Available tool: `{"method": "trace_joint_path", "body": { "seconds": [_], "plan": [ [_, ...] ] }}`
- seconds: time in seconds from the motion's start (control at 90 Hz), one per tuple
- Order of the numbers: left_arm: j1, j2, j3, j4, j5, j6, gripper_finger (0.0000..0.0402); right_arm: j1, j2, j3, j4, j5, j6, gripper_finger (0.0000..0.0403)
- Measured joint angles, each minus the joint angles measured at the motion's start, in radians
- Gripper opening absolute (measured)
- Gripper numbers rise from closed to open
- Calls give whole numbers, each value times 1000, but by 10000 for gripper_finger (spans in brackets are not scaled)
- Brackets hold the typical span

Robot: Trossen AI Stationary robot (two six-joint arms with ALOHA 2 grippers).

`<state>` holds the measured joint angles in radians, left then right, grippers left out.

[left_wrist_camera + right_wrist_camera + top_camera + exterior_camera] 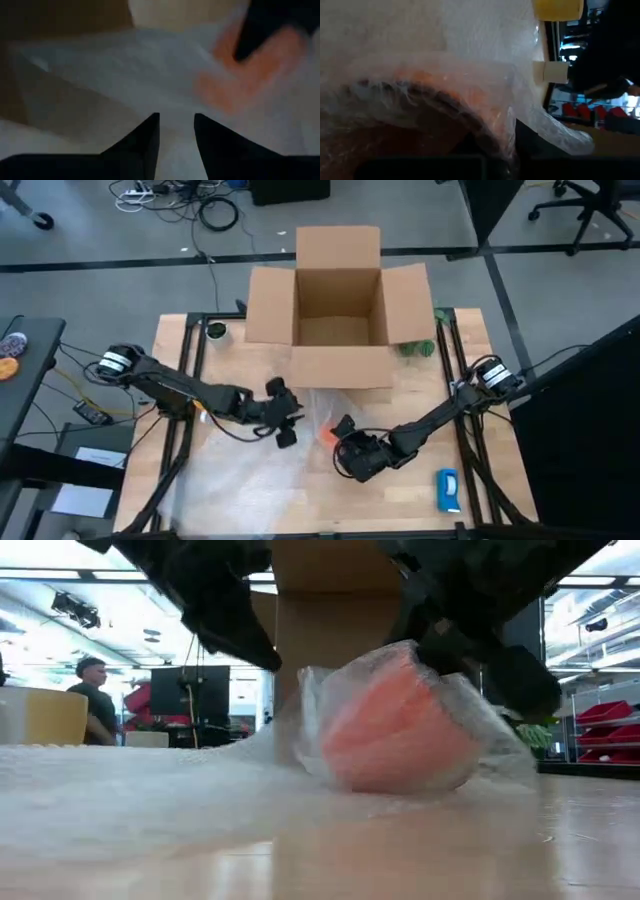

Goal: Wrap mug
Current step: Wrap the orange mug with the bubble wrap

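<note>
The orange mug [327, 436] lies on the table's middle under clear bubble wrap [250, 480], which spreads from it toward the near left. In the low view the mug [390, 730] rests on the wood, with wrap bunched over it. My right gripper [344, 442] comes from the right and is shut on the wrapped mug. My left gripper [283, 413] stands open just left of the mug, above the wrap; its wrist view shows wrap between its fingers [150, 135] and the mug [240, 75] ahead. My right gripper holds the mug through the bubble wrap at its right side [470, 690], coming in slanting from the right and above. One finger [260, 30] lies on the mug's far side over the wrap. The wrap and the gripper hide the exact contact. The mug's underside stays on the table.
An open cardboard box [338, 300] stands at the far middle, close behind both grippers. A flat blue-and-white object [448, 488] lies near the front right. Small green things sit beside the box at left [217, 332] and right [418, 348]. A person [92, 700] is beyond the table.
</note>
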<state>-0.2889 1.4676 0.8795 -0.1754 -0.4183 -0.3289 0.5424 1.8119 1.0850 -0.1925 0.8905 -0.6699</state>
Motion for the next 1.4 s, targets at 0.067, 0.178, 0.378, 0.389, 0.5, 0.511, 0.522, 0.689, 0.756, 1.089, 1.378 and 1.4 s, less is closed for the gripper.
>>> {"method": "trace_joint_path", "body": {
  "seconds": [0.067,0.178,0.378,0.389,0.5,0.511,0.522,0.689,0.756,1.089,1.378,1.4],
  "plan": [
    [-12,27,0,0,-5,-28,108,13,-22,-2,-16,48,-11,3],
    [-41,43,-1,4,-73,-62,108,31,-70,-1,-13,146,-6,3],
    [-105,64,-1,73,-209,-100,108,43,-160,2,-15,256,178,3],
    [-109,67,-1,78,-208,-102,108,44,-165,2,-16,268,189,3],
    [-143,130,-1,92,-160,-143,108,54,-213,3,-74,376,324,3],
    [-146,138,-1,93,-152,-145,108,56,-219,3,-83,381,342,3],
    [-148,146,-1,96,-143,-146,108,58,-225,3,-93,385,361,3],
    [-159,300,-1,204,68,-180,108,69,-310,4,-259,401,724,3],
    [-167,366,1,266,140,-208,108,67,-340,4,-357,390,901,3],
    [-253,383,4,252,262,-280,108,67,-343,4,-948,250,1754,3],
    [-297,281,-2,60,282,-318,108,105,-222,-108,-929,188,1993,3],
    [-299,280,-2,63,282,-318,108,109,-209,-115,-921,191,1994,3]
  ]
}}
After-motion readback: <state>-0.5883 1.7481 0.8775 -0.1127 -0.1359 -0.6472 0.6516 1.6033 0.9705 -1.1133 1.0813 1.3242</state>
